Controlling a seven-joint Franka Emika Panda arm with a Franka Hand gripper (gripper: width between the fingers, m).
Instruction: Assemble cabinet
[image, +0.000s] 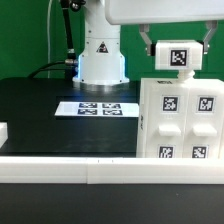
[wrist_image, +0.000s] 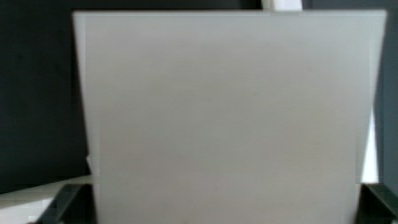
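Note:
The cabinet box (image: 180, 120) is large and white, carries several black-and-white tags, and stands at the exterior view's right. My gripper (image: 178, 48) is directly above it, shut on a smaller white tagged panel (image: 179, 60) held between the two dark fingers (image: 147, 43). The panel's lower edge is a little above the box's top, with a white stem between them; I cannot tell whether the stem touches the box. In the wrist view the panel's plain white face (wrist_image: 222, 110) fills almost the whole picture. The dark fingers (wrist_image: 64, 203) show at either side of its edge.
The marker board (image: 100, 107) lies flat on the black table in front of the robot base (image: 101, 55). A long white border bar (image: 90, 170) runs along the front edge. A small white piece (image: 3, 131) sits at the exterior view's far left.

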